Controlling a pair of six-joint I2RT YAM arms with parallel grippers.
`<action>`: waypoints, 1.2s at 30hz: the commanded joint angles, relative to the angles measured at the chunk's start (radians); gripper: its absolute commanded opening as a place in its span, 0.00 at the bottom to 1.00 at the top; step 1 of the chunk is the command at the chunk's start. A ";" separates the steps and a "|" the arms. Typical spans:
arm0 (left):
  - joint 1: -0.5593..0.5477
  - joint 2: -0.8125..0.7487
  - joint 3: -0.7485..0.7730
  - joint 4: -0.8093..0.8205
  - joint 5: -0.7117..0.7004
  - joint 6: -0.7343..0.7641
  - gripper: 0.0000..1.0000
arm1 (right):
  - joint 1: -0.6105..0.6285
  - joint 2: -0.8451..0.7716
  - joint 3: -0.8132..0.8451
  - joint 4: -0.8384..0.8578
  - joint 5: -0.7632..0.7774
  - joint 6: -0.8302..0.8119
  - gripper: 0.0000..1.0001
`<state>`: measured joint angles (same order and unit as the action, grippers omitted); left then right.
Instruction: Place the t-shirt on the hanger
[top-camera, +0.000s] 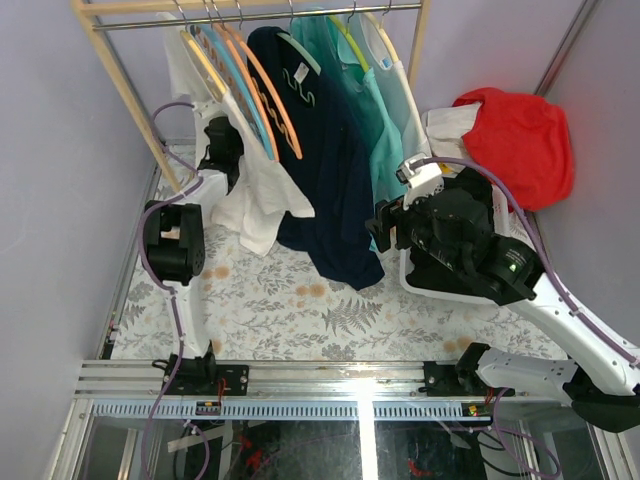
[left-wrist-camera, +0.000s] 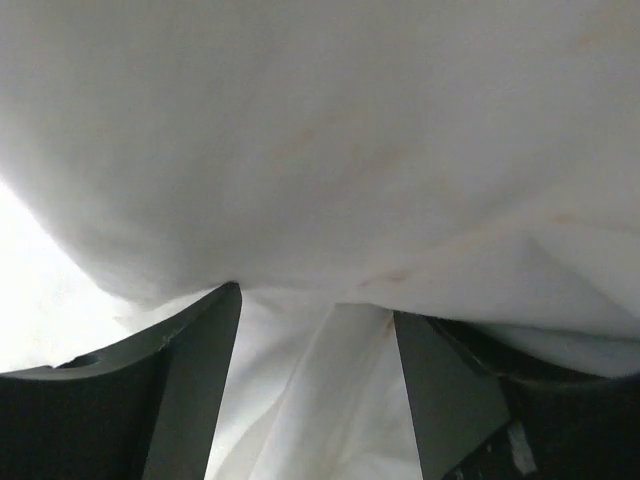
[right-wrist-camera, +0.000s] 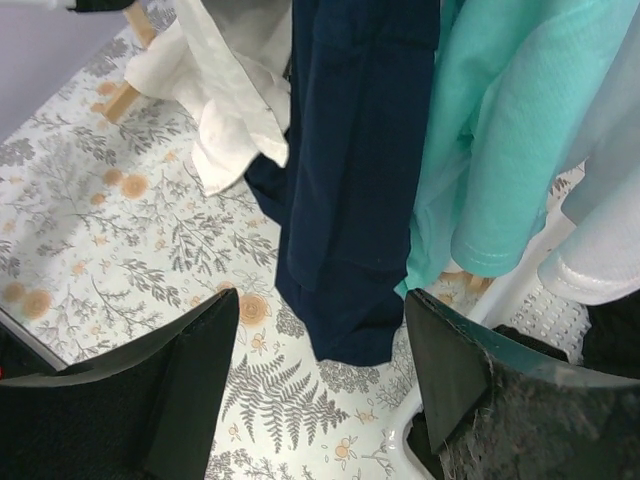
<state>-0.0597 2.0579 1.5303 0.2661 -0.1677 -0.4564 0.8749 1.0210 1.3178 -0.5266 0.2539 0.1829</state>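
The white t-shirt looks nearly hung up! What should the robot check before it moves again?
1. t-shirt hanging from the rack: ok.
2. hanger through both shoulders: cannot tell, cloth hides it.
3. left jaws open: ok, white cloth right in front of them.
4. right jaws open and empty: ok.
5. t-shirt clear of the navy shirt: not ok, they overlap.
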 joint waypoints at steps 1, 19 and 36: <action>0.000 0.018 0.104 0.195 0.145 0.065 0.62 | -0.026 -0.021 -0.032 0.027 0.018 -0.018 0.75; -0.017 0.014 0.103 0.259 0.170 0.103 0.62 | -0.093 -0.031 -0.091 0.063 -0.059 -0.002 0.75; -0.038 -0.253 -0.229 -0.197 -0.167 0.014 0.70 | -0.093 -0.059 -0.056 -0.006 -0.251 0.118 0.78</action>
<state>-0.1143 1.8843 1.3869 0.1215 -0.2317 -0.4164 0.7891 0.9710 1.2243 -0.5186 0.0784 0.2558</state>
